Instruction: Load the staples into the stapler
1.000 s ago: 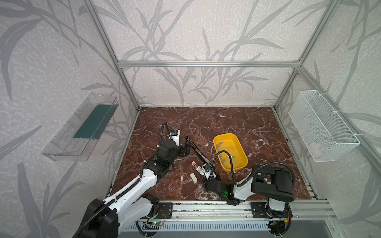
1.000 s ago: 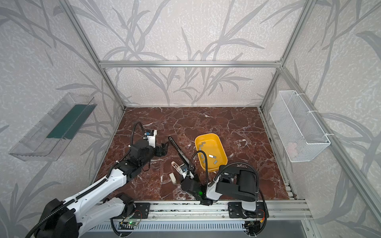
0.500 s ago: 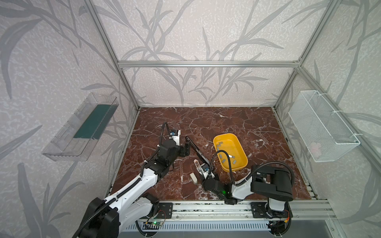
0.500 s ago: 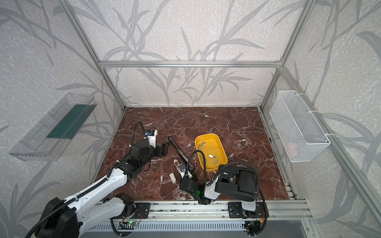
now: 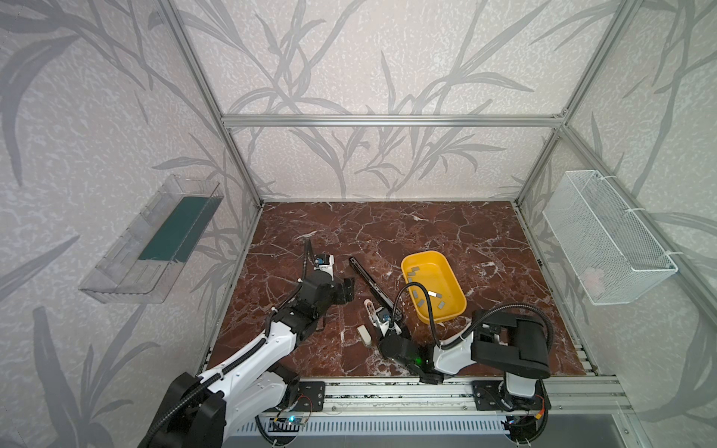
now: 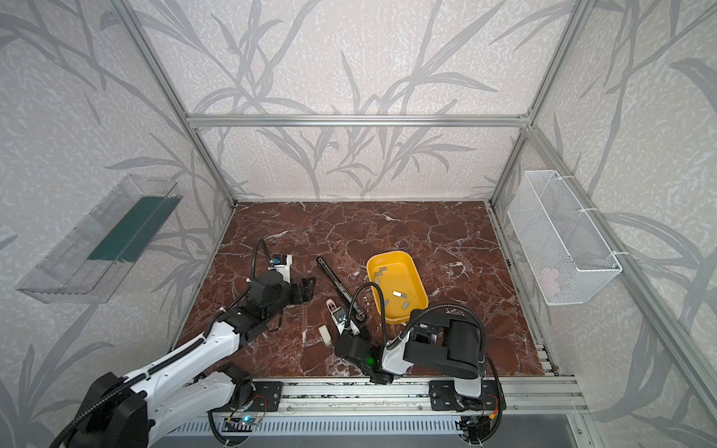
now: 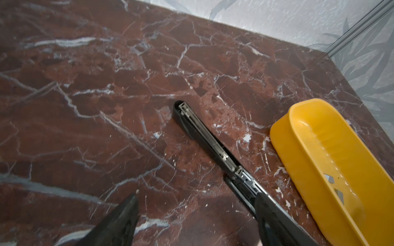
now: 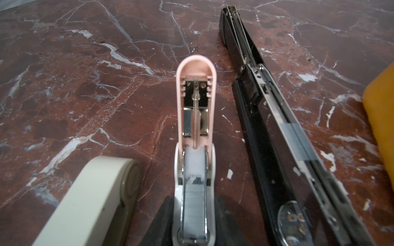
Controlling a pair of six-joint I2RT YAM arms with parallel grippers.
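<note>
In both top views, loose staples [image 5: 436, 294] are seen lying in the yellow tray [image 5: 426, 254] on the marble worktop [image 5: 446, 229]. The black stapler [image 5: 368, 281], folded out flat, lies between the tray and the left end effector [image 5: 349, 290]. Nearer the front rail, the pink mini stapler [image 6: 332, 306] is flanked by the right end effector [image 6: 341, 321], and a cream mini stapler [image 6: 324, 335] lies just beside it.

In the left wrist view, the left end effector [image 7: 196, 197] is shown wide and empty, with one finger [image 7: 275, 221] over the black stapler.

In the right wrist view, the pink mini stapler is opened, and a strip of staples [image 8: 194, 202] is already laid in its channel. The right end effector is set narrow, its fingers [image 8: 164, 221] against both sides of the white base, so the stapler appears to be held. More staples [image 8: 296, 140] are seen on the rail of the black stapler.

The step is judged to be the steadying of the base for closing. The base should be kept level and pressed evenly, so that the strip is not shaken out. The pink lid should be folded down slowly, and the cream mini stapler should not be pushed.
</note>
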